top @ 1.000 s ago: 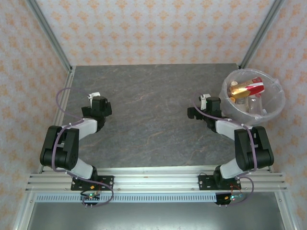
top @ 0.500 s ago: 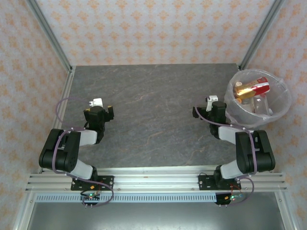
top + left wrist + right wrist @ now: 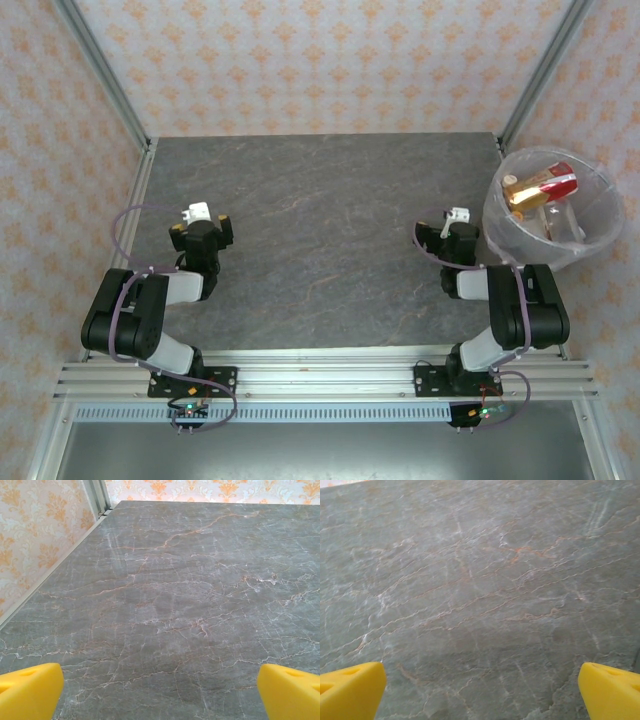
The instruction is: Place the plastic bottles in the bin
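Two arms, both folded in close to their bases, and to me this looks like the job's basically wrapped. The left hand [image 3: 160, 695] has its yellow fingers [image 3: 30, 690] spread about as wide as they go, with nothing between them except grey marble tabletop [image 3: 320, 250]. Same deal with the right hand [image 3: 480, 692]: wide open, holding nothing.

Every one of the plastic bottles [image 3: 541, 186] I can spot is down inside the bin [image 3: 598, 238], which sits at the far right edge of the tabletop, just beyond the right arm. A red-labelled one lies across the top of the pile, there's a gold-brown one next to it, and some clear ones underneath. I can't get a proper count through the liner bag, though.

My guess on the pose is that the hands are tucked in and open because there's nothing left to grab. With the bin way over on the right, the right arm probably has the easy reach for drops.
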Tool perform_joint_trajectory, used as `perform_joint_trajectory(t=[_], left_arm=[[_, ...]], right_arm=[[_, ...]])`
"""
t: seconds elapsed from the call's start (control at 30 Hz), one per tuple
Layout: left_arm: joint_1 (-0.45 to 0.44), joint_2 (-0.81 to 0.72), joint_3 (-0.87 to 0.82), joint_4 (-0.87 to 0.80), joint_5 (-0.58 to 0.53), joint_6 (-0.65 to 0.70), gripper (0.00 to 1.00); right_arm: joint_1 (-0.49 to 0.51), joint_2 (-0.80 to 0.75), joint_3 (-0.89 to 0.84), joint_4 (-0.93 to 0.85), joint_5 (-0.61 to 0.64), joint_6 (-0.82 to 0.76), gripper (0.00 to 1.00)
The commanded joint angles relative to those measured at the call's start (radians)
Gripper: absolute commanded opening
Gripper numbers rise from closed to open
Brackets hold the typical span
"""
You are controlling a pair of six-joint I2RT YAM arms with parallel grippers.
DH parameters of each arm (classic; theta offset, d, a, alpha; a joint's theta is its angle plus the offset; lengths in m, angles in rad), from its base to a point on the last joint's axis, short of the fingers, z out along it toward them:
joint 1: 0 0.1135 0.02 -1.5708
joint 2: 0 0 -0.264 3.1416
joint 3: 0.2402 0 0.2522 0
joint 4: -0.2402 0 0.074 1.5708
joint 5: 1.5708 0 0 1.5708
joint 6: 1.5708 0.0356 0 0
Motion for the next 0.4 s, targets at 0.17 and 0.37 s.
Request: perform_joint_trajectory(t=[0.17, 0.37], left_arm=[[-0.006, -0.003, -0.009, 0.036, -0.038, -0.012, 1.0], [-0.005, -0.003, -0.01, 0.036, -0.038, -0.011, 1.0]], right_arm=[[-0.012, -0.002, 0.021, 0.038, 0.069, 0.033, 0.99], [-0.012, -0.006, 0.02, 0.041, 0.071, 0.031, 0.99]])
